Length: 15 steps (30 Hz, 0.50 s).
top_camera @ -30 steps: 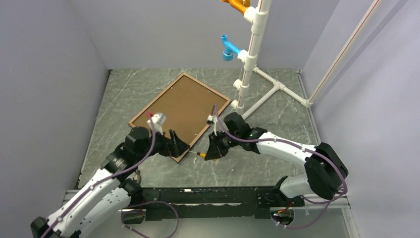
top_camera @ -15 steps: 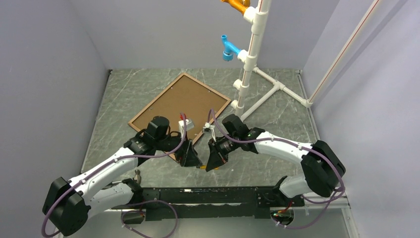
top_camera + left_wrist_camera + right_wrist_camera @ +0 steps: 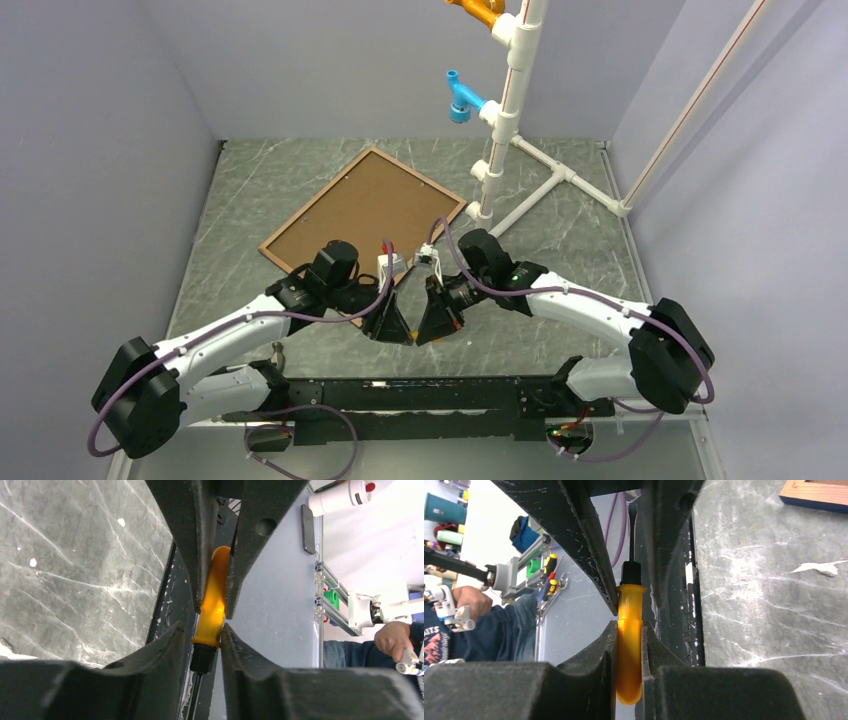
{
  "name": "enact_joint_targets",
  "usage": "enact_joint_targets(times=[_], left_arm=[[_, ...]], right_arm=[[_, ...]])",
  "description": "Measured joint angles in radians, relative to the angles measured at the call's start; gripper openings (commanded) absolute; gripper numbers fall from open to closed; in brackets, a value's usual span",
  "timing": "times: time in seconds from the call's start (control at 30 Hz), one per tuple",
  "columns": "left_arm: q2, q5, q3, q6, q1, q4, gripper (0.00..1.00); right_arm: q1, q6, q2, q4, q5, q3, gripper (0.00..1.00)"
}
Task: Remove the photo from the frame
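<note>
The frame (image 3: pixel 318 199) lies back side up on the marble table, and its brown backing board (image 3: pixel 365 215) is all that shows. The photo is hidden under that board. A navy corner of the frame (image 3: pixel 819 497) shows in the right wrist view. Near the table's front edge my two grippers meet tip to tip. My right gripper (image 3: pixel 435 322) (image 3: pixel 629 625) is shut on the yellow handle of a screwdriver (image 3: pixel 629 630). My left gripper (image 3: pixel 395 325) (image 3: pixel 202 627) straddles the shaft end of the same handle (image 3: pixel 214 595); one finger touches it and a slim gap remains at the other.
A white PVC pipe stand (image 3: pixel 500 130) rises at the back right, with a blue fitting (image 3: pixel 460 100) and an orange one (image 3: pixel 478 10). The black base rail (image 3: pixel 430 395) runs along the near edge. Grey walls close in the table. A white scrap (image 3: pixel 819 568) lies on the marble.
My left arm swung right from the frame's near corner to the screwdriver, and its jaws narrowed around the handle. My right gripper kept its grip and moved up and toward the near edge.
</note>
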State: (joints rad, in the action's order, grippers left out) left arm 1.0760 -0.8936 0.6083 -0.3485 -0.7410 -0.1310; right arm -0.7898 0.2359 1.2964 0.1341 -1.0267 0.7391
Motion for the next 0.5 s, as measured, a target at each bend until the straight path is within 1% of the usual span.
enact_joint_targets(times=[0.03, 0.1, 0.13, 0.17, 0.2, 0.27, 0.37, 0.47, 0.5], left_arm=[[-0.001, -0.001, 0.0, -0.002, 0.0, 0.003, 0.24], [-0.005, -0.009, -0.006, -0.007, 0.0, 0.021, 0.06], [-0.01, -0.009, -0.011, -0.011, 0.0, 0.03, 0.0], [-0.016, -0.008, -0.016, -0.016, 0.0, 0.038, 0.0], [-0.026, 0.0, -0.024, -0.014, 0.0, 0.042, 0.0], [-0.057, 0.02, -0.043, -0.02, 0.0, 0.047, 0.0], [-0.139, 0.078, -0.079, -0.041, 0.0, 0.055, 0.0], [-0.243, 0.149, -0.123, -0.08, 0.0, 0.095, 0.0], [-0.282, 0.179, -0.143, -0.1, 0.0, 0.121, 0.0]], right_arm=[[0.0, 0.0, -0.003, 0.0, -0.001, 0.0, 0.06], [0.0, -0.001, -0.008, 0.0, 0.005, 0.0, 0.38], [0.0, 0.0, -0.008, 0.001, 0.006, 0.0, 0.51], [0.0, 0.005, -0.009, 0.0, 0.014, 0.0, 0.59], [0.0, 0.012, -0.015, 0.0, 0.031, -0.001, 0.64], [-0.001, 0.041, -0.041, -0.014, 0.077, -0.015, 0.74], [0.0, 0.143, -0.122, -0.093, 0.182, -0.081, 0.83], [0.005, 0.3, -0.21, -0.241, 0.277, -0.187, 0.85], [0.006, 0.379, -0.233, -0.33, 0.317, -0.238, 0.85]])
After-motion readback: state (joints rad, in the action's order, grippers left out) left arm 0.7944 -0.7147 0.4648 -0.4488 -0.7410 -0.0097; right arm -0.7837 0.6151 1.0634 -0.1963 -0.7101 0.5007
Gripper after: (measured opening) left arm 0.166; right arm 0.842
